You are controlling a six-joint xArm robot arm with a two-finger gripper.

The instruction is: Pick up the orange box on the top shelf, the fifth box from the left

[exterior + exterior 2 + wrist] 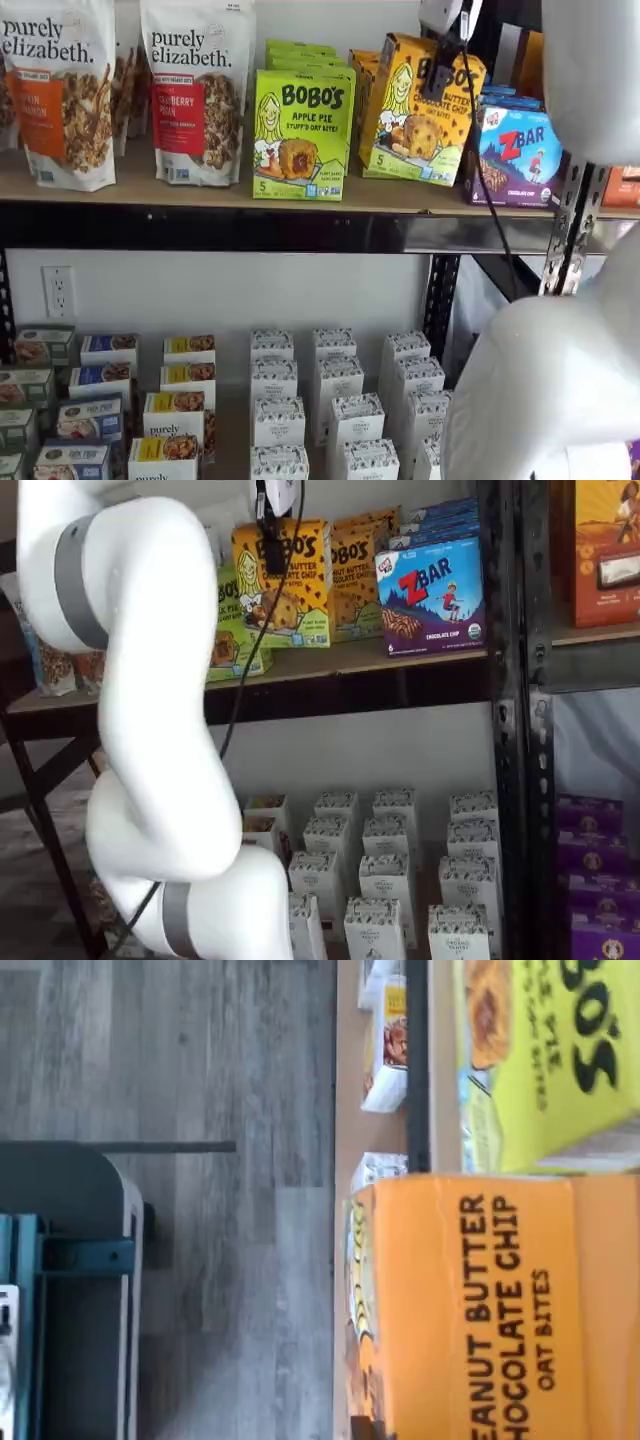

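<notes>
- The orange box [420, 115] is held tilted at the top shelf [200, 190], its lower front edge just off the board and its top leaning back; more orange cartons stand behind it.
- Just beside it on one side stands a lime-green Bobo's apple pie box [300, 135]; on the other, a blue-purple ZBar box [520, 155], close but apart.
- Farther along the shelf stand two Purely Elizabeth granola bags [195, 90].
- The white robot arm [150, 730] crosses in front of the shelves, and a black cable [490, 200] hangs down past the orange box.
- Rows of small white boxes [335, 410] fill the lower level.
- The end effector [270, 545] sits at the top of the orange box, black fingers closed on its upper edge.
- The box front shows black "BOBO'S" lettering, a cartoon blonde girl and an oat-bite photo; the wrist view [500, 1310] reads "PEANUT BUTTER CHOCOLATE CHIP OAT BITES".
</notes>
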